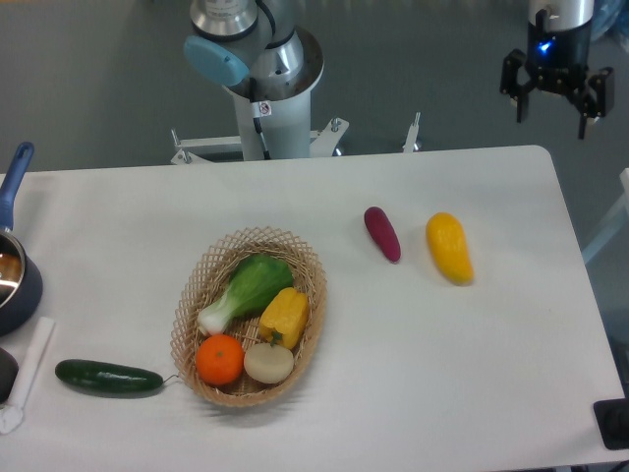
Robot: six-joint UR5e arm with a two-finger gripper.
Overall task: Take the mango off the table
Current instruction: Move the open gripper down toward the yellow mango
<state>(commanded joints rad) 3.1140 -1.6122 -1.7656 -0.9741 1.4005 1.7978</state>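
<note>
The mango (449,248), a smooth yellow-orange oval, lies on the white table (472,374) toward the right side. My gripper (556,108) hangs at the top right, beyond the table's far edge and well above and behind the mango. Its two fingers are spread apart and hold nothing.
A purple vegetable (382,234) lies just left of the mango. A wicker basket (187,324) holds greens, a yellow pepper, an orange and a pale round item. A cucumber (108,378) lies at front left, a blue pot (15,285) at the left edge. The robot base (270,88) stands behind.
</note>
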